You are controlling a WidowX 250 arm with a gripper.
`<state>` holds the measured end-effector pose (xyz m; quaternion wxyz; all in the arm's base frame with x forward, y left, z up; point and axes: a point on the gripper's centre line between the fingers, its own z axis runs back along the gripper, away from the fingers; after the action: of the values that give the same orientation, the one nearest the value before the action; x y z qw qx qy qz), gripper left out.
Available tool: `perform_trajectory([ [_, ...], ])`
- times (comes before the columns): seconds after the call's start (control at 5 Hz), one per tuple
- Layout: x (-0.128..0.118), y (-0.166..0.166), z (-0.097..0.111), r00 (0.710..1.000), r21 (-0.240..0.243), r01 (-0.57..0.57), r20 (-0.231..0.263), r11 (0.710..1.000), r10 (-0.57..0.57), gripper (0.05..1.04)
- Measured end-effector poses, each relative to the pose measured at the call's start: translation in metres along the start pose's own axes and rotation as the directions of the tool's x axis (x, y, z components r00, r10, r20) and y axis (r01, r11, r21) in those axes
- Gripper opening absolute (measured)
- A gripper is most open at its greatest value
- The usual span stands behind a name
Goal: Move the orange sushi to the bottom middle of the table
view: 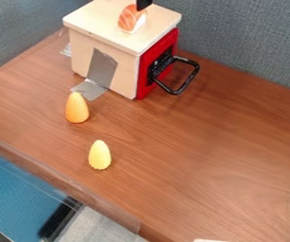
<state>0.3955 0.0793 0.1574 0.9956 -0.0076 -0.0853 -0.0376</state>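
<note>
Toward twelve o'clock, the gripper [144, 4] hung at the orange sushi [129, 19], by the box's [91, 19] top; open or closed, I couldn't tell.

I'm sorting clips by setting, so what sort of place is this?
Probably a robot play-kitchen bench in a lab or office: a wooden box with a red, handled front, toy-like food such as the orange sushi, and fabric-like partitions around the table.

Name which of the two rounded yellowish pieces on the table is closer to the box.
The orange-yellow piece, near the silver tape; the paler yellow piece is farther from the wooden box.
</note>
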Motion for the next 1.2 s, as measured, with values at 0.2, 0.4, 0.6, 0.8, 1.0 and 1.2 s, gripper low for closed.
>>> perform_trajectory([
  [0.2, 0.009, 0.007, -0.02, 0.999, 0.004, -0.026, -0.031, 1.0, 0.026, 1.001],
  [0.4, 0.018, 0.011, -0.038, 0.998, 0.007, -0.036, -0.059, 0.999, 0.037, 1.001],
  [0.6, 0.021, 0.012, -0.053, 0.995, 0.001, -0.048, -0.086, 0.999, 0.048, 0.966],
  [0.8, 0.022, 0.009, -0.057, 0.996, 0.001, -0.042, -0.082, 0.999, 0.042, 0.691],
  [1.0, 0.018, -0.004, -0.043, 0.999, 0.013, 0.008, -0.05, 1.0, -0.007, 0.579],
  [1.2, 0.013, -0.028, -0.027, 0.998, 0.023, 0.069, -0.016, 0.997, -0.069, 0.579],
])
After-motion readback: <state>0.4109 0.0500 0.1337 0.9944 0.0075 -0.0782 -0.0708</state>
